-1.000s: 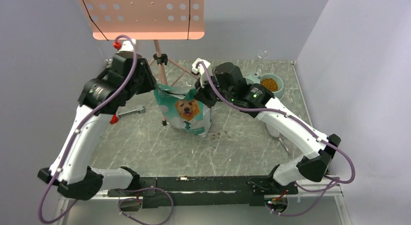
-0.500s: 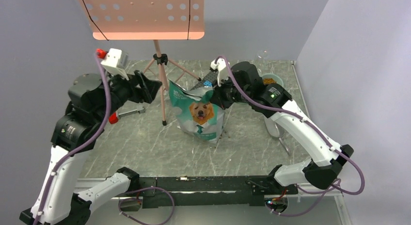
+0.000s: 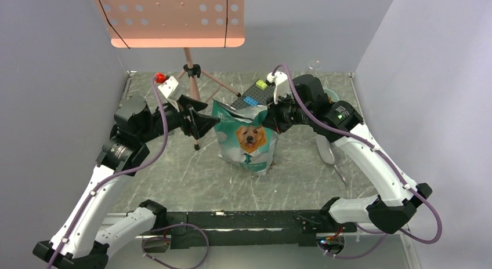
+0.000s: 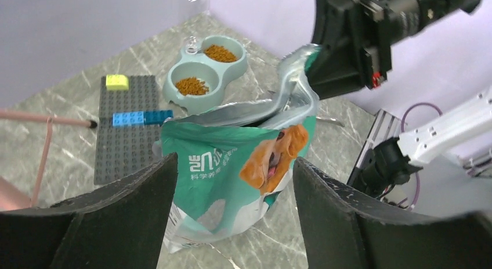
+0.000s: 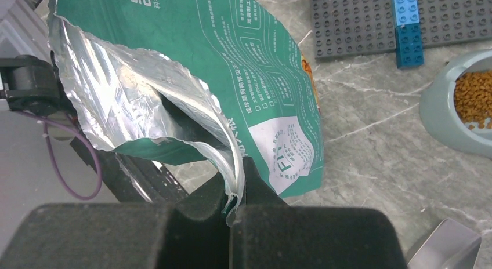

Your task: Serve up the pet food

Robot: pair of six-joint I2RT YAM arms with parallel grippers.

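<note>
Top and wrist views of the serving task. The grey marbled table (image 3: 174,176) was overlooked at its far edge by a music stand (image 3: 174,17) with a pink perforated panel. Both arms were extended toward the middle of the table. The left gripper (image 3: 210,123) was held wide open just beside the bag, level with its upper part, and nothing was gripped or touched by it; in its own wrist view the two fingers (image 4: 116,222) were seen spread to either side of the bag. The right gripper (image 5: 232,188) was closed tight on the torn foil lip at the bag's upper corner. The teal-green bag (image 3: 246,141), printed with a golden dog, was stood upright on the table with its mouth gaping open. Behind it lay a dark grey baseplate (image 4: 125,135) carrying blue and yellow-green bricks (image 4: 142,117). Just beside the baseplate was set the pale blue-grey double bowl (image 4: 229,77). The pet food (image 4: 191,86) was seen as orange-brown pellets in both basins of that bowl, each basin only partly filled. The pouring was not under way; what came next appeared to be the gripping of the bag by the left gripper as well. Whether more food was wanted could not be told.
</note>
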